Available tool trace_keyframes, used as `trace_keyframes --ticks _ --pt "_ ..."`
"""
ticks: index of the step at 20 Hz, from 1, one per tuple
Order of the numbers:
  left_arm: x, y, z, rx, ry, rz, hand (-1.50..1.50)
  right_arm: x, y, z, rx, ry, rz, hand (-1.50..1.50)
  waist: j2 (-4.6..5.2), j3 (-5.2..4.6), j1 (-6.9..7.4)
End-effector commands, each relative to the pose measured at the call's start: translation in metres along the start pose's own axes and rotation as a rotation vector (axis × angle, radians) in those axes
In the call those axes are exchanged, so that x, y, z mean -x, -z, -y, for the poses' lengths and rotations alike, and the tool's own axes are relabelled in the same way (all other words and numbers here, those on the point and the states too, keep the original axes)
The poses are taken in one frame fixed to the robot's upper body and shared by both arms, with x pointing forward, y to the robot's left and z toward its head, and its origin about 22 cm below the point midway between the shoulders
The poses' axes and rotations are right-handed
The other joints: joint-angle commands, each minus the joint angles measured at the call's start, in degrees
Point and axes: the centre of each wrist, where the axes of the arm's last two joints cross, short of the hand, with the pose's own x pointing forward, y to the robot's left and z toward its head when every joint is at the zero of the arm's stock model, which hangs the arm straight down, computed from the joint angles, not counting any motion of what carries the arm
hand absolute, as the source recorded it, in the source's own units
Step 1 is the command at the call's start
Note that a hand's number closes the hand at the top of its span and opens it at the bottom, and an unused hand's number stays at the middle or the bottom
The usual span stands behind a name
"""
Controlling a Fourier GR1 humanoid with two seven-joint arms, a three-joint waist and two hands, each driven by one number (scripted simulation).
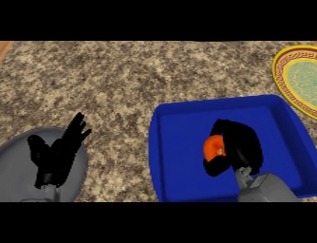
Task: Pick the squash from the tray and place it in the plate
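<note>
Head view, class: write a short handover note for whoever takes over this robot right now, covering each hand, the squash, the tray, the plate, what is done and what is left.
Right hand: inside the blue tray, fingers curled round the orange squash.
Left hand: open, resting at the lower left, fingers up, holding nothing.
Squash: in the tray; whether it is lifted off the floor cannot be told.
Plate: yellow-rimmed, at the right edge beyond the tray, nothing on the part in view.
Done: squash grasped.
Left: lift it out, carry it to the plate, set it down, release.
</note>
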Motion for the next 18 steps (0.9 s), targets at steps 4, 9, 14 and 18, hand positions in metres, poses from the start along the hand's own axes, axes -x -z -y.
trace_keyframes --ticks 4,9,14,18 --pt "0.01 0.002 0.002 -0.006 -0.019 -0.086 0.0 0.012 -0.051 0.032 0.152 0.099 0.464 1.5 0.22 -0.5 -1.6" --pt "0.017 -0.013 -0.001 -0.012 -0.013 -0.093 0.0 0.04 -0.079 0.068 0.375 0.216 0.448 1.5 0.2 -0.53 -1.21" --pt "0.022 -0.004 -0.002 0.009 0.0 -0.08 0.0 0.054 -0.073 0.079 0.507 0.403 0.326 1.5 0.57 -0.55 -0.56" --pt "0.02 0.013 0.007 0.003 -0.015 -0.073 0.0 0.09 -0.052 0.086 0.55 0.499 0.263 1.5 0.82 -0.51 -0.54"
